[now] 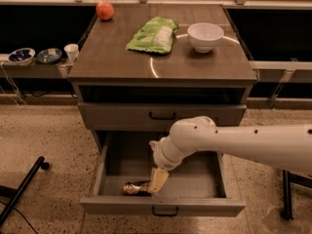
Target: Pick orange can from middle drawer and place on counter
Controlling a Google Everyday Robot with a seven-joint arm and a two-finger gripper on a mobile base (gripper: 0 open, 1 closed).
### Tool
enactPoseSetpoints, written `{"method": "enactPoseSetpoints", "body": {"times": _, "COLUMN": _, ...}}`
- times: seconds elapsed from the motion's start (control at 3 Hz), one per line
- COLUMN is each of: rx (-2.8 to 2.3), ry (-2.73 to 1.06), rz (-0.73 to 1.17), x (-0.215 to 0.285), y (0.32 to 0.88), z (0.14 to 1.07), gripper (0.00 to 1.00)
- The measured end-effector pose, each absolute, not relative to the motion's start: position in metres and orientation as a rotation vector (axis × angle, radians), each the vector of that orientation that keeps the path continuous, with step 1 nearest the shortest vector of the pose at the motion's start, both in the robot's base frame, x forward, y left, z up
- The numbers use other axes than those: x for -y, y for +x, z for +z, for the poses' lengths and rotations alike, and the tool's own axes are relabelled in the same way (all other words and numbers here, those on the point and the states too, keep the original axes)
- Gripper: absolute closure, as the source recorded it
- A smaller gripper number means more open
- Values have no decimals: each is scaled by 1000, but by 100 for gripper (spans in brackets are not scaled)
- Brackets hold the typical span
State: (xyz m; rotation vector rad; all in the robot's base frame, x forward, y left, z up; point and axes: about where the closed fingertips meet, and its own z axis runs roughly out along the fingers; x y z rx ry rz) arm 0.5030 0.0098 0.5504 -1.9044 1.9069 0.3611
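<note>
The orange can [134, 188] lies on its side on the floor of the open middle drawer [195, 183], near the front left. My gripper [157, 180] reaches down into the drawer from the right on a white arm, and its pale finger [159, 178] touches the can's right end. The counter [117, 57] is the dark flat cabinet top above the drawers.
On the counter lie a red-orange fruit [105, 10] at the far left, a green bag [153, 34] and a white bowl [205, 36]. A closed drawer front [162, 115] sits above the open one. Small bowls and a cup [71, 51] stand on a shelf left. A black leg [22, 189] lies on the floor.
</note>
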Motion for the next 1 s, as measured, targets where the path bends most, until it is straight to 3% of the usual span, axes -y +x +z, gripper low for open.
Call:
{"method": "enactPoseSetpoints", "body": {"times": 0.33, "rx": -1948, "ry": -1873, "rz": 349, "x": -17, "y": 518, "z": 503, "gripper": 11}}
{"method": "enactPoseSetpoints", "body": {"times": 0.67, "rx": -1948, "ry": -1873, "rz": 350, "x": -17, "y": 518, "z": 503, "gripper": 0}}
{"method": "enactPoseSetpoints", "body": {"times": 1.0, "rx": -1948, "ry": -1873, "rz": 350, "x": -17, "y": 518, "z": 503, "gripper": 0}}
